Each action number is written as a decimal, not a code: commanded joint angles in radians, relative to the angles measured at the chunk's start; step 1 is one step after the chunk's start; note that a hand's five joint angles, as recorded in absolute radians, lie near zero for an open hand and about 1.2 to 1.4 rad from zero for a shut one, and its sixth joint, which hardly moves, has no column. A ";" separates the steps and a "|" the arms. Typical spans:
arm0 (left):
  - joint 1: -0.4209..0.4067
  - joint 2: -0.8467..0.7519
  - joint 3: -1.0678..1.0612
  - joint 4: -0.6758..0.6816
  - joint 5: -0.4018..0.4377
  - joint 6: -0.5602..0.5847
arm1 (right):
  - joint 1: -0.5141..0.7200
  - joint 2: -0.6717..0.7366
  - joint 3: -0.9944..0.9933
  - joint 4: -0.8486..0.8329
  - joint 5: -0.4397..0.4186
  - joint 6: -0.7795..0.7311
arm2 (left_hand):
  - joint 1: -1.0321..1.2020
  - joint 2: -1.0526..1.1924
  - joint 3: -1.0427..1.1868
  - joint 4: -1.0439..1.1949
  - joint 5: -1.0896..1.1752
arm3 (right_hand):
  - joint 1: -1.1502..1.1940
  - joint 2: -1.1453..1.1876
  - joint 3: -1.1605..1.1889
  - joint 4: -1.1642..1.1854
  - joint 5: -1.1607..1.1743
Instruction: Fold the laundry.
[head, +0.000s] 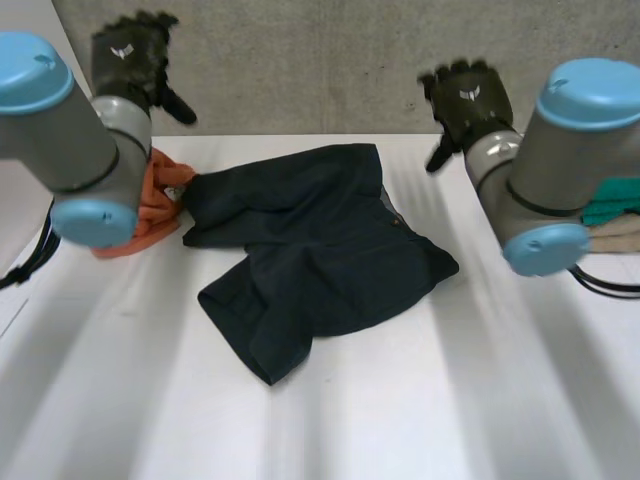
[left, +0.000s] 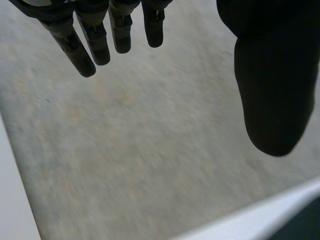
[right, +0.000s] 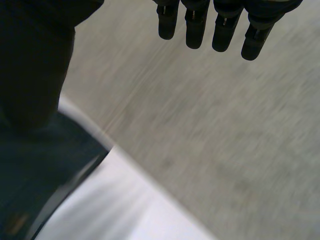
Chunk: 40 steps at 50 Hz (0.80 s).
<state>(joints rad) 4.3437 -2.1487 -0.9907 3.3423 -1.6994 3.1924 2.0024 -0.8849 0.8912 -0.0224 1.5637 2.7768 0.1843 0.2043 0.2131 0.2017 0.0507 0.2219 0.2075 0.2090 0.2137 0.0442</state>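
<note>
As the left hand (head: 130, 55) and right hand (head: 468, 100) hover, dark shorts (head: 320, 240) lie rumpled.

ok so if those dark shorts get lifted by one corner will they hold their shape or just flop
Probably floppy: the dark shorts lie crumpled with soft wrinkles, so lifted by one corner they would likely drape. They look thin, so probably light. On the smooth white table a push may bunch them rather than slide them whole.

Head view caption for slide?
Left hand and right hand raised open; crumpled dark shorts lie on white table beside orange cloth.
</note>
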 joint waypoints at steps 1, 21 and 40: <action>-0.156 0.222 -0.417 -0.083 -0.006 0.073 | -0.056 -0.083 0.170 0.308 -0.112 -0.206 | 0.149 0.129 0.121 0.132 0.109 | -0.033 -0.019 -0.020 -0.025 -0.030; -0.377 0.092 -0.641 -0.021 -0.227 0.145 | -0.108 0.047 0.408 -0.109 -0.317 -0.295 | 0.267 0.247 0.238 0.250 0.226 | 0.199 0.213 0.212 0.207 0.202; -0.322 0.084 -0.646 0.025 -0.178 0.193 | -0.100 0.067 0.385 -0.180 -0.300 -0.234 | 1.212 1.192 1.183 1.195 1.171 | 1.174 1.189 1.187 1.183 1.178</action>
<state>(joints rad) 4.0002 -2.0938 -1.6142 3.3586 -1.9091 3.3822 1.9114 -0.7655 1.2586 -0.2194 1.2602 2.5157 1.1297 1.1631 1.1833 1.1900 0.9984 1.0994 1.1753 1.1661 1.1783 0.9731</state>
